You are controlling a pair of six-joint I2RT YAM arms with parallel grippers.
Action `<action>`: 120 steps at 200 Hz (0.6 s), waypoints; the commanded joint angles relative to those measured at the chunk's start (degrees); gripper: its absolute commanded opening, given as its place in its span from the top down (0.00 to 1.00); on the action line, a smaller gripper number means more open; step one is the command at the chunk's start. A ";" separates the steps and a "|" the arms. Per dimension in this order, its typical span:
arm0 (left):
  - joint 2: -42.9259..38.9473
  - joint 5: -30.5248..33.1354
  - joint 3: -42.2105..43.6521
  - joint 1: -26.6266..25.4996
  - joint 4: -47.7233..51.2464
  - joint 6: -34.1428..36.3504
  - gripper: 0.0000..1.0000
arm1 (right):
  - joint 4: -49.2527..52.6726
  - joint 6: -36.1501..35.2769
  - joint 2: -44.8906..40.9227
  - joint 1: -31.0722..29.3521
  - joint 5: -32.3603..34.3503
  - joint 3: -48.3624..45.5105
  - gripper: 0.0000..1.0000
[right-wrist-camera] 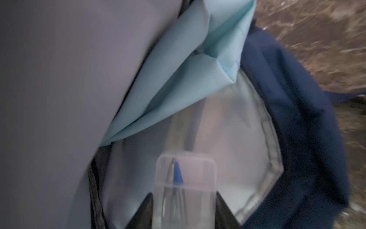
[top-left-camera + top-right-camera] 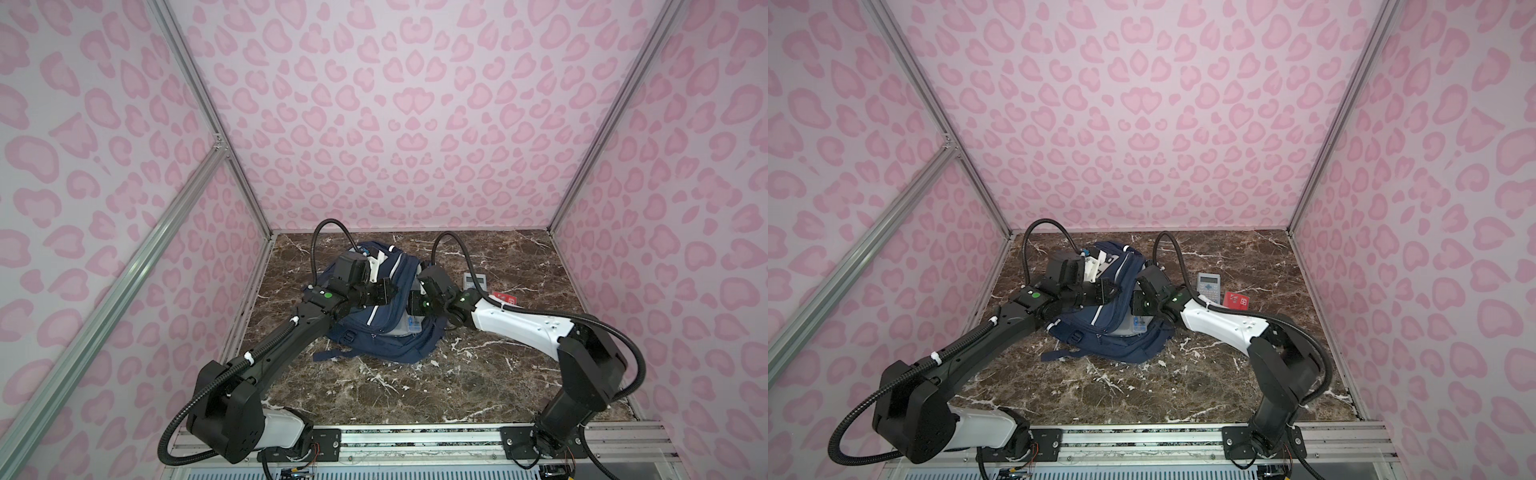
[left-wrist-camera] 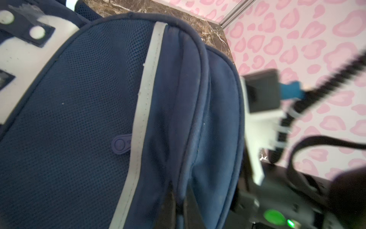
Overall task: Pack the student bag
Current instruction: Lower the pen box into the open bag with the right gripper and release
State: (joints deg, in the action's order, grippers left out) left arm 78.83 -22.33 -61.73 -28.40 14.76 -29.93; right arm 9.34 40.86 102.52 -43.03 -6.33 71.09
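The student bag [image 2: 374,345] [image 2: 1113,345], navy with white stripes, lies on the marble table in both top views. My left gripper [image 2: 390,291] [image 2: 1111,291] [image 3: 179,210] is shut on a fold of the bag's navy fabric [image 3: 79,119] and holds the upper flap raised. My right gripper [image 2: 412,309] [image 2: 1136,309] [image 1: 184,210] is at the bag's open mouth, shut on a clear plastic pen box [image 1: 185,188] [image 2: 413,326] with a blue-capped pen inside. Pale lining and light-blue fabric [image 1: 178,79] show inside the opening.
A grey calculator [image 2: 475,282] [image 2: 1208,284] and a small red packet [image 2: 505,298] [image 2: 1237,300] lie on the table to the right of the bag, behind my right forearm. Pink patterned walls with metal frame posts enclose the table on three sides.
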 commanded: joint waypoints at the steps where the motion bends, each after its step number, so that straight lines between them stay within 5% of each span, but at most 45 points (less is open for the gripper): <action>1: -0.73 -6.02 -1.71 0.06 -3.18 0.66 0.97 | -12.94 7.31 5.44 -0.04 -4.99 1.59 0.51; 19: -0.43 -7.00 -2.25 0.19 -3.05 0.84 0.97 | -22.39 12.34 9.52 -0.69 -6.53 2.00 0.44; 53: -0.93 -6.05 -1.11 0.45 -1.76 1.89 0.97 | -19.63 9.38 6.28 -1.28 -4.60 0.07 0.25; 84: -1.75 -4.83 0.61 0.54 -2.77 1.46 0.97 | -17.55 6.37 -3.25 0.49 -2.24 -10.42 0.37; 120: -1.95 -4.40 0.91 0.63 -3.00 1.37 0.97 | -22.15 5.39 -5.50 6.95 -8.73 -14.22 0.51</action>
State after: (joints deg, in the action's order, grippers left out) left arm 77.30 -25.08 -60.75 -27.86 15.22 -28.82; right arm -8.69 48.18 96.55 -38.76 -11.53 57.25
